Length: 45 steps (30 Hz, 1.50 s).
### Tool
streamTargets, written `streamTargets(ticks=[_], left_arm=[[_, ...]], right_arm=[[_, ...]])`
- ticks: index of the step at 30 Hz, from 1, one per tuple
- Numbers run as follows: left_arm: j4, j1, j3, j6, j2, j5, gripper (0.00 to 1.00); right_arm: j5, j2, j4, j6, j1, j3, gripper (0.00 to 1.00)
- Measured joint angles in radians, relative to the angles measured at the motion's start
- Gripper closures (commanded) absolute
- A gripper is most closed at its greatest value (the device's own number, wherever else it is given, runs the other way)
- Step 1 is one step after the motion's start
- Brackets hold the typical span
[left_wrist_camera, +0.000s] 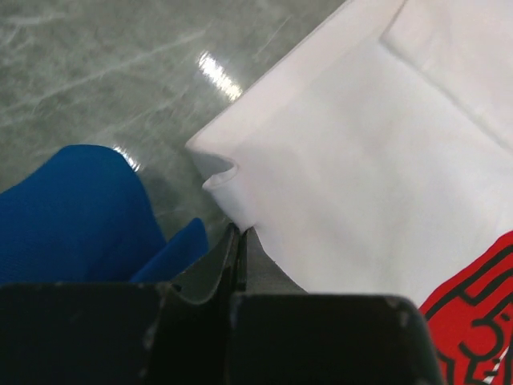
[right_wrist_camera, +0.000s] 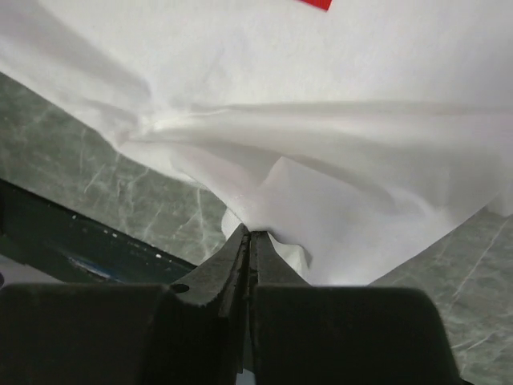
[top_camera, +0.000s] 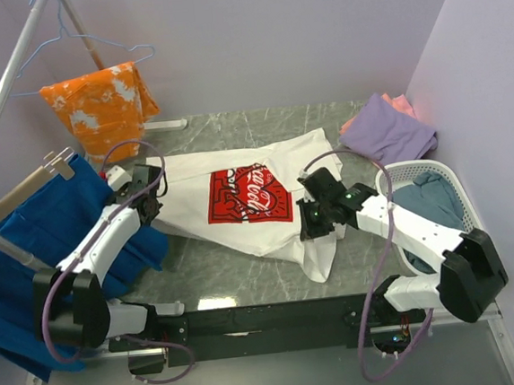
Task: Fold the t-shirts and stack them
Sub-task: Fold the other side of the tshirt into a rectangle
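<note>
The white t-shirt (top_camera: 237,172) with the red-and-white square print lies spread across the table's middle. My left gripper (top_camera: 152,198) is shut on its left edge; the left wrist view shows the cloth (left_wrist_camera: 361,160) pinched at the fingertips (left_wrist_camera: 240,233). My right gripper (top_camera: 310,217) is shut on the shirt's right near part, with bunched white cloth (right_wrist_camera: 321,160) lifted at its tips (right_wrist_camera: 250,234). A purple tee (top_camera: 386,129) lies folded on a salmon-pink one (top_camera: 401,103) at the back right. A grey-blue tee (top_camera: 433,200) sits in the basket.
A white laundry basket (top_camera: 449,176) stands at the right. An orange splotched garment (top_camera: 101,103) hangs on a rack at the back left. A large blue cloth (top_camera: 27,240) hangs at the left, also in the left wrist view (left_wrist_camera: 72,208). The table's dark front rail (top_camera: 268,318) runs below.
</note>
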Motion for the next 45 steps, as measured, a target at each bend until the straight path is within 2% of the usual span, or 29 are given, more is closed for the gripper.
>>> streamTargets(ticks=[6, 14, 15, 16, 17, 19, 22, 25, 29, 34, 38, 41, 45], left_arm=[[0.056, 0.035, 0.095, 0.056, 0.125, -0.003, 0.99], [0.112, 0.059, 0.206, 0.116, 0.369, 0.002, 0.99], [0.119, 0.060, 0.216, 0.122, 0.397, 0.002, 0.99], [0.125, 0.061, 0.228, 0.128, 0.428, 0.005, 0.99], [0.132, 0.061, 0.236, 0.132, 0.451, 0.007, 0.99], [0.141, 0.063, 0.253, 0.139, 0.493, 0.011, 0.99], [0.152, 0.065, 0.290, 0.145, 0.549, 0.016, 0.99], [0.166, 0.066, 0.312, 0.153, 0.576, 0.015, 0.96], [0.171, 0.068, 0.315, 0.160, 0.579, 0.013, 0.93], [0.188, 0.069, 0.315, 0.163, 0.579, 0.016, 0.97], [0.200, 0.069, 0.314, 0.171, 0.579, 0.026, 0.97], [0.210, 0.069, 0.313, 0.173, 0.578, 0.036, 0.98], [0.220, 0.069, 0.310, 0.179, 0.578, 0.048, 0.99]], right_arm=[[0.006, 0.135, -0.007, -0.063, -0.044, 0.097, 0.97], [0.030, 0.353, -0.022, -0.143, -0.132, 0.302, 0.95], [0.035, 0.388, -0.021, -0.152, -0.146, 0.331, 0.91], [0.043, 0.422, -0.018, -0.159, -0.158, 0.353, 0.71], [0.053, 0.456, -0.023, -0.164, -0.167, 0.378, 0.62], [0.090, 0.517, -0.021, -0.166, -0.178, 0.426, 0.62], [0.148, 0.593, -0.012, -0.170, -0.194, 0.493, 0.45], [0.251, 0.629, -0.003, -0.152, -0.201, 0.548, 0.37], [0.311, 0.558, 0.016, -0.154, -0.214, 0.533, 0.33], [0.218, 0.351, -0.014, -0.186, -0.214, 0.478, 0.33], [0.129, 0.142, -0.024, -0.187, -0.183, 0.304, 0.33], [0.084, 0.068, -0.057, -0.166, -0.152, 0.225, 0.33], [0.069, 0.045, -0.087, -0.123, -0.093, 0.194, 0.32]])
